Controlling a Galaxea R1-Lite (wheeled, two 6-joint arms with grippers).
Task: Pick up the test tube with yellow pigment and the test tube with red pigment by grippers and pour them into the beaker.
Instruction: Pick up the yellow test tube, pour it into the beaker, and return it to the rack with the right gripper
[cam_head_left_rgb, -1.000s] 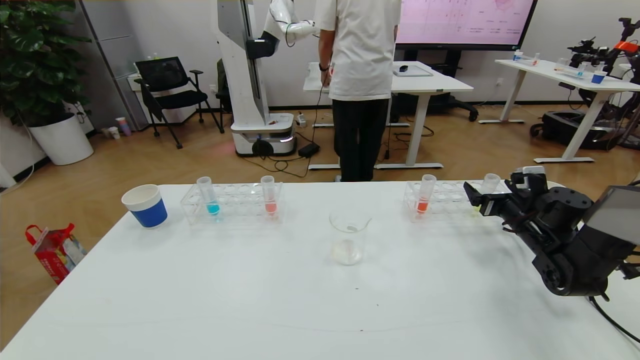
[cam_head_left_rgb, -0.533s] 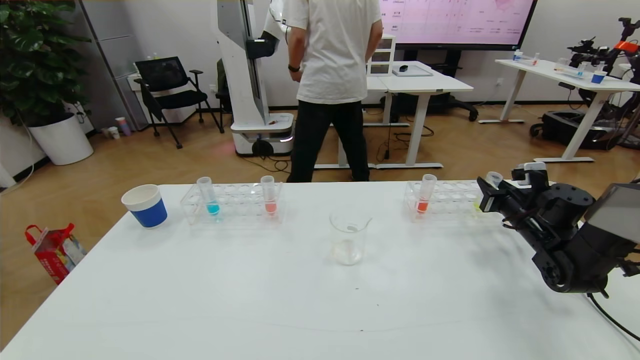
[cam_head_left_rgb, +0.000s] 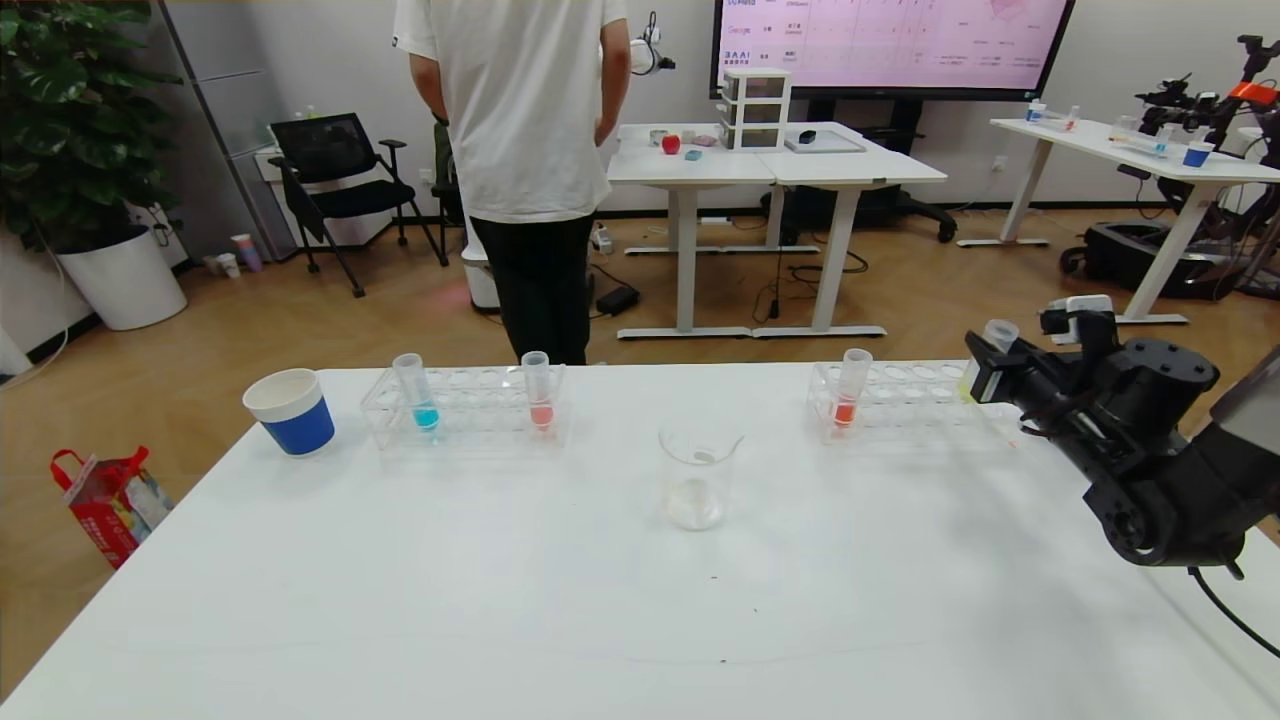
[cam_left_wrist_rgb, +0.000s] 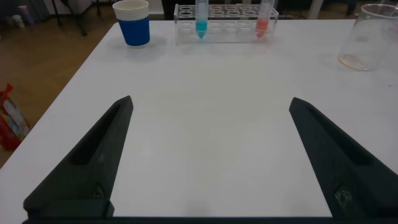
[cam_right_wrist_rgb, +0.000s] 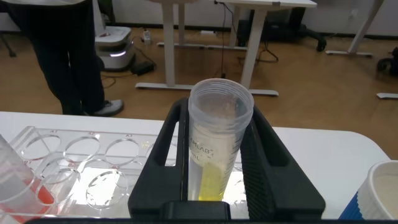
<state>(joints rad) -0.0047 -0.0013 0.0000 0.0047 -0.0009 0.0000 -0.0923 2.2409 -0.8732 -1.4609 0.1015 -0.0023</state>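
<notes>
Right end effector: the black two-fingered right end effector (cam_head_left_rgb: 985, 375) hangs over the right end of the right-hand clear plastic rack (cam_head_left_rgb: 900, 400), clamped on the slim clear test tube with yellow pigment (cam_right_wrist_rgb: 214, 146).
Yellow tube: upright between the two black fingers (cam_right_wrist_rgb: 165, 149), raised above the rack's holes, its open mouth showing above the end effector in the head view (cam_head_left_rgb: 999, 333).
Left end effector: the black left end effector (cam_left_wrist_rgb: 208, 158) sits low over the near side of the white bench (cam_head_left_rgb: 500, 590), fingers spread wide, holding nothing.
Red tube: the slim clear test tube with red pigment (cam_head_left_rgb: 538, 392) stands in the left-hand clear rack (cam_head_left_rgb: 470, 405), right of a cyan-liquid tube (cam_head_left_rgb: 415, 392).
Beaker: the small clear glass beaker (cam_head_left_rgb: 697, 475) stands on the bench between the two racks, nearer the robot.
Other items: an orange-red-liquid tube (cam_head_left_rgb: 851, 388) in the right rack; a blue-and-white paper cup (cam_head_left_rgb: 290, 411) left of the left rack.
</notes>
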